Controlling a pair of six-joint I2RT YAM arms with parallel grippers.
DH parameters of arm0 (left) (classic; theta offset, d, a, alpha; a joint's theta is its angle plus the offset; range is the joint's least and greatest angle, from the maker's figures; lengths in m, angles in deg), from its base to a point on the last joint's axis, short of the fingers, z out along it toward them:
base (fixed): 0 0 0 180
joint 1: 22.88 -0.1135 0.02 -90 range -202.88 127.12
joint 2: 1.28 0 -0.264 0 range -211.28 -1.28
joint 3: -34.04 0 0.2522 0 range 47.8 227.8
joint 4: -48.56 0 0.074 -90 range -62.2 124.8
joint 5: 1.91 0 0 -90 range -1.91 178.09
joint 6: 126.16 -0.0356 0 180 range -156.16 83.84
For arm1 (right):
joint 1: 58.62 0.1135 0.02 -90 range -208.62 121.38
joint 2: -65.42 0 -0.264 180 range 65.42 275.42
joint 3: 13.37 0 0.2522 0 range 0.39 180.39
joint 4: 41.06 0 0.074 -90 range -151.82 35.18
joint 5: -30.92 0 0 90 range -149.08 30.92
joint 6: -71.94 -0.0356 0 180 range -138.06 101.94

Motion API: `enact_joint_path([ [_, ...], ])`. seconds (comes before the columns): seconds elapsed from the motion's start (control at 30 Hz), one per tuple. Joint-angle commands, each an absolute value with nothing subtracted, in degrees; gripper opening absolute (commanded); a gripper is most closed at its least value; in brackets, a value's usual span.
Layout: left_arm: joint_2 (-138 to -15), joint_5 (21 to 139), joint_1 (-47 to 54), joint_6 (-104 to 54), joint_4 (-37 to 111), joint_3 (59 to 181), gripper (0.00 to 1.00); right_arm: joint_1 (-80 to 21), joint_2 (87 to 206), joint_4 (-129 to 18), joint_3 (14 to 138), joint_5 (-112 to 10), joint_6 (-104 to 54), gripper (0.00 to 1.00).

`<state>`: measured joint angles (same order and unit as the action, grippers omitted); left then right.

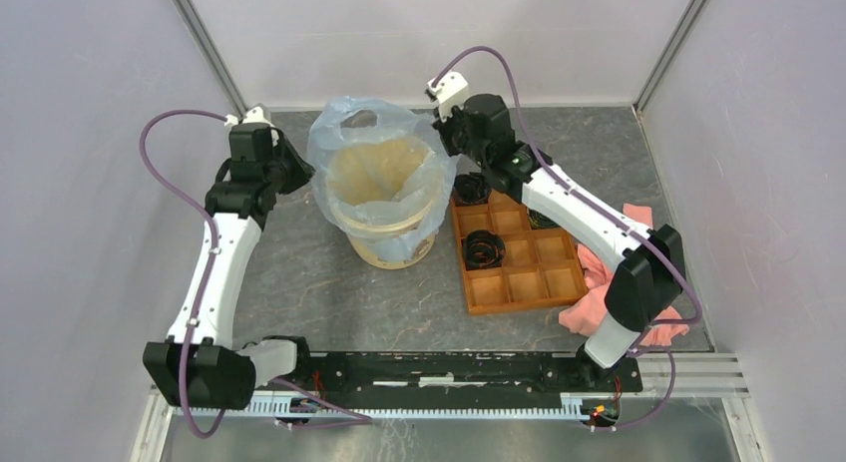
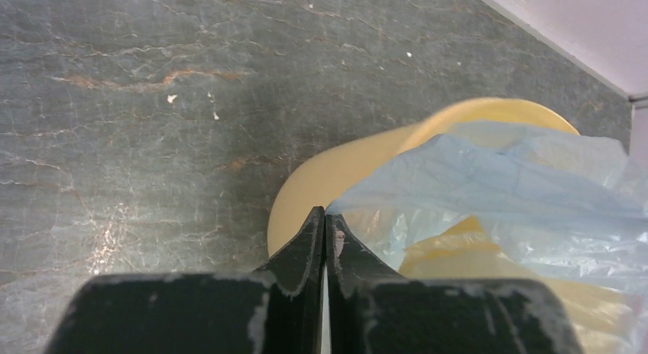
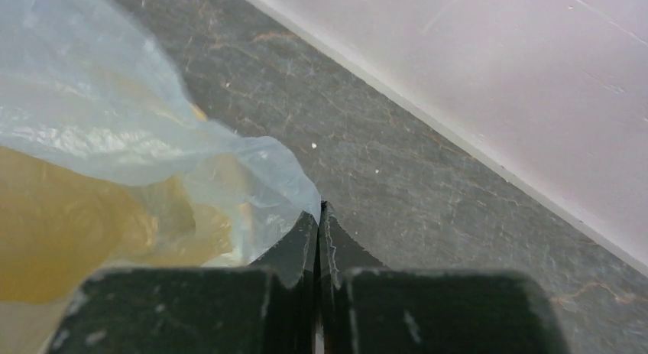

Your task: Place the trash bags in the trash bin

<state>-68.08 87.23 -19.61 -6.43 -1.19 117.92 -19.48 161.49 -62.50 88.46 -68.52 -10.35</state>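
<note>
Trash bin (image 1: 399,254) stands upright on the desk (image 1: 319,302); trash bag (image 1: 344,133) lines it, its mouth spread over the rim and its skirt hanging down the outside. Left hand (image 2: 325,216), at the bin's left rim, is closed, pinching the bag's edge; right hand (image 3: 319,212), at the bin's far-right rim, is likewise closed on that edge. Orange tray (image 1: 519,282) sits just right of the bin.
</note>
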Motion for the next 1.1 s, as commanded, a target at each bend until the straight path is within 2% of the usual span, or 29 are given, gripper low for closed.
enact_joint_path([
  [0.0, -71.5, 85.1, -21.9, -8.5, 4.3, 118.2, 0.03, -23.3, 162.7, -54.5, 89.2, -59.3, -15.5, 0.02],
  [0.07, -72.0, 84.3, -22.7, -7.9, 6.0, 117.2, 0.03, -24.1, 164.1, -53.6, 89.4, -56.8, -16.6, 0.08],
  [0.27, -74.7, 81.7, -22.8, -6.8, 8.8, 115.0, 0.02, -25.4, 167.1, -52.0, 88.0, -53.8, -19.9, 0.15],
  [0.57, -77.5, 80.5, -24.5, -7.1, 11.7, 109.6, 0.02, -27.0, 169.5, -53.3, 84.5, -52.5, -22.0, 0.17],
  [0.93, -71.9, 79.8, -24.5, -8.1, 10.8, 100.0, 0.02, -27.4, 166.9, -53.6, 74.9, -52.1, -21.7, 0.23],
  [1.07, -68.9, 79.4, -24.5, -8.2, 9.0, 98.0, 0.02, -27.5, 166.4, -61.0, 80.5, -54.5, -20.3, 0.36],
])
